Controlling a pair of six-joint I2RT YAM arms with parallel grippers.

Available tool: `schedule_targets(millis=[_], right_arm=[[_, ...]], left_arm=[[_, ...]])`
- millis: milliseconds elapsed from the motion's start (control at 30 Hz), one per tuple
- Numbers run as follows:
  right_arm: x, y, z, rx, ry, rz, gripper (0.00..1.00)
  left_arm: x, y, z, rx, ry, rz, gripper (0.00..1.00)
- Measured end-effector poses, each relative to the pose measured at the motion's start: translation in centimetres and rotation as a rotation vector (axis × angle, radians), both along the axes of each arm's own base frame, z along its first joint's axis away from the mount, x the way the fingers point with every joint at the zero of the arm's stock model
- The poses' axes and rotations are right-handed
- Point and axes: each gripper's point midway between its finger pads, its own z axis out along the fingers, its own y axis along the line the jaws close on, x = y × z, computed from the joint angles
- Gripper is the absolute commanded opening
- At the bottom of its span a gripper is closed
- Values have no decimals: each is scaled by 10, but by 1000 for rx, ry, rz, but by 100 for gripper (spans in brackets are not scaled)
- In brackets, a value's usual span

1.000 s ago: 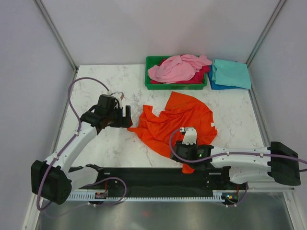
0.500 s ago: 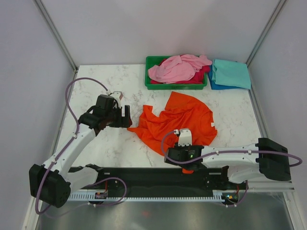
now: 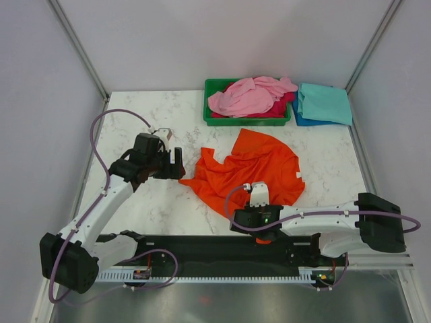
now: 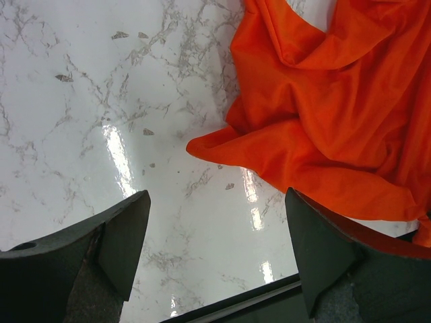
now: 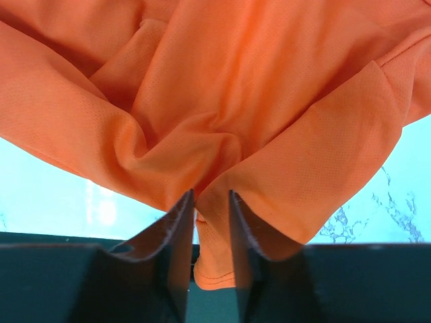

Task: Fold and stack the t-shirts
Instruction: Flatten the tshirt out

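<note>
A crumpled bright orange t-shirt lies on the marble table in front of both arms. My right gripper is closing on the shirt's near hem; in the right wrist view the orange cloth is between the fingers. My left gripper is open and empty, hovering just left of the shirt's left corner. A light pink t-shirt lies heaped over a magenta one in the tray. A folded teal t-shirt lies on a blue one at the back right.
A green plastic tray stands at the back middle of the table. The black base rail runs along the near edge, and a bit of orange hem hangs over it. Grey walls close in the table on three sides.
My right gripper has closed further on the shirt's near hem. The left gripper has barely moved.
</note>
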Motion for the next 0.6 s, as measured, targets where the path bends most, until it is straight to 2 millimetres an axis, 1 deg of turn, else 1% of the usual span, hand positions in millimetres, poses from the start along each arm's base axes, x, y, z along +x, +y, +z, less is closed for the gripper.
schedule_targets(millis=[33,67,133,200,233,267,367,467,533,600], right_arm=[[0,0,-1,-4,1,-1,29],[0,-1,-1,-8,2,-1,23],[0,-2,-2,-14,3,-3,19],[0,-3,-2,-15,2,-4,11],[0,-3,-2,-17,2,-5,2],[0,-4,-2,-19,0,-5,0],[1,-6,2,-13,-9,-11,0],[4,-13,11,-19,-39,-23,0],[9,-18,25,-15,-76,-38,0],[17,-20,48,30,-135,-58,0]], left_arm=[[0,0,0,0,0,0,89],[0,0,0,0,0,0,89],[0,0,0,0,0,0,89],[0,0,0,0,0,0,89],[0,0,0,0,0,0,89],[0,0,0,0,0,0,89],[0,0,0,0,0,0,89],[0,0,0,0,-1,1,89],[0,0,0,1,1,1,89],[0,0,-1,2,7,1,89]])
